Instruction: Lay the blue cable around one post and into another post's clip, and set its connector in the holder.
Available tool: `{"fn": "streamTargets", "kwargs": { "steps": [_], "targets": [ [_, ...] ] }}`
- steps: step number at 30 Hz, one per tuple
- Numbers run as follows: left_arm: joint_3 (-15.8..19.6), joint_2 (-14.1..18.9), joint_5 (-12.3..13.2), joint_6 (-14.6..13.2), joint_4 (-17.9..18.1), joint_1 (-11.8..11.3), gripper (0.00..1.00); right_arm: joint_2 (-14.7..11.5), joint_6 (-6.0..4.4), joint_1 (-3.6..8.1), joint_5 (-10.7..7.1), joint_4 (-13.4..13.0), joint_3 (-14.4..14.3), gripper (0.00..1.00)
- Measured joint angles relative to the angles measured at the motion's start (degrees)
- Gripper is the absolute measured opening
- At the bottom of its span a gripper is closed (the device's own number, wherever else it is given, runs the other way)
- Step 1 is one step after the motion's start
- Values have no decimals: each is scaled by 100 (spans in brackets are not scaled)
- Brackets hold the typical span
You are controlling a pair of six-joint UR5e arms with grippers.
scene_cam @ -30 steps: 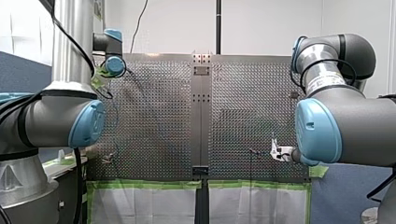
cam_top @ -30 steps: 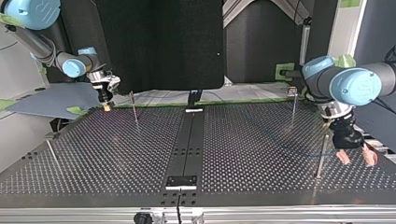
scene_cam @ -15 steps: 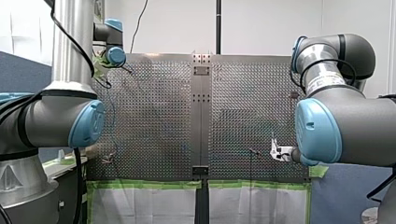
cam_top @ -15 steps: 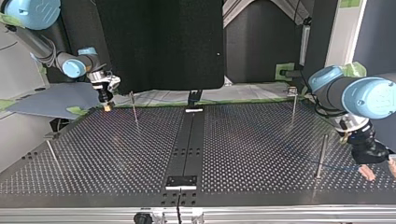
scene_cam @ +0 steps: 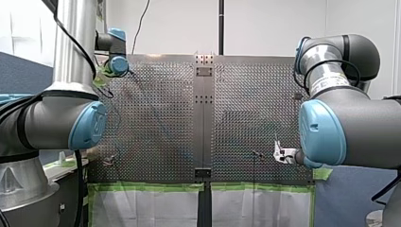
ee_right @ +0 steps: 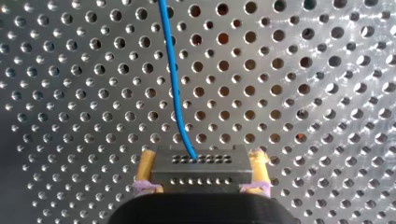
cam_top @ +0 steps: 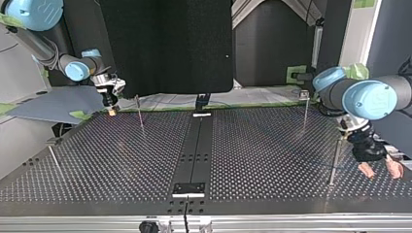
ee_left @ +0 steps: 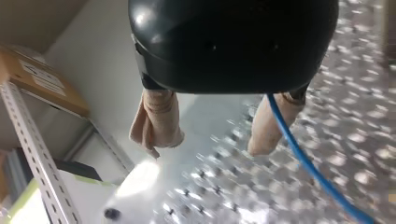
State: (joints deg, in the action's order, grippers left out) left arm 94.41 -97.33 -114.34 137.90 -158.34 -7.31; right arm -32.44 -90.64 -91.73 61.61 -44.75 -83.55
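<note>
Connector [ee_right: 201,169] of blue cable [ee_right: 173,79], partly hidden between right fingers [ee_right: 145,168]

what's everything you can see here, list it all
perforated table: one, silver, under both arms
posts: four, thin metal, upright on the table
blue cable: one, blue, running from the connector over the table
connector: one, grey, between yellow pads
green tape: strips, green, along the table's near edge, front view
cardboard box: one, brown, on a shelf
left gripper: one, black, beige pads, open, cable beside one finger
right gripper: one, yellow pads, shut on the connector
</note>
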Motion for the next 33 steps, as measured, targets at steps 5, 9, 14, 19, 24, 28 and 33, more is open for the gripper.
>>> {"fn": "streamTargets", "kwargs": {
  "steps": [5, 9, 14, 19, 24, 28, 33],
  "targets": [
    [114, -48, -26, 58, 142, -34, 100, 0, 1, 0, 0, 0, 0, 0],
    [137, -98, -96, 202, 178, -51, 100, 3, 7, 0, 0, 4, 0, 0],
    [147, -126, -85, 220, 190, -30, 100, 4, 8, -2, -3, 8, 0, 0],
    [242, -129, 80, 225, 287, -13, 100, 4, 9, -2, 0, 31, 0, 0],
    [304, -131, 185, 220, 349, 18, 100, 4, 11, 7, 21, 84, 0, 0],
    [320, -131, 242, 190, 350, 43, 100, 4, 16, 31, 98, 146, 0, 0],
    [472, -131, 349, 125, 436, 54, 100, 4, 14, 69, 285, 209, -1, 0]
  ]
}}
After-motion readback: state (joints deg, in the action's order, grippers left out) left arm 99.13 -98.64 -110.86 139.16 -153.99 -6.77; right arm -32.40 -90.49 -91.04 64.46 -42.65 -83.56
